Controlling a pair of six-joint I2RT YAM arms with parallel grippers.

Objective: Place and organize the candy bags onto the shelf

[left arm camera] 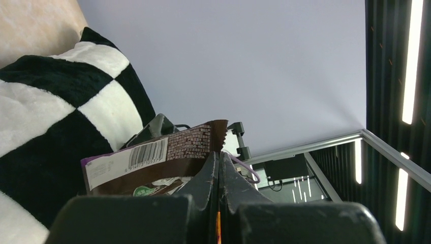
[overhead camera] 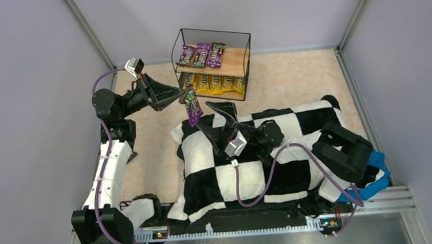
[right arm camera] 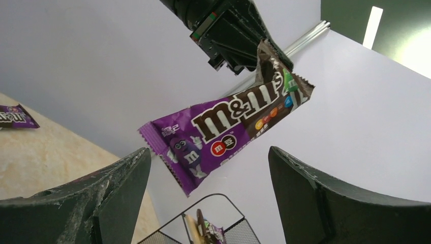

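The left fingers [overhead camera: 183,95] are pinched shut on the top end of a shiny purple and brown candy bag [overhead camera: 193,107], which hangs in the air in front of the small black wire shelf with two wooden boards [overhead camera: 236,63]. More purple bags [overhead camera: 200,55] lie on its top board and yellow bags [overhead camera: 215,83] on the lower one. The right fingers [overhead camera: 214,115], over the black-and-white checkered cushion [overhead camera: 251,171], are spread wide under the hanging bag and hold nothing.
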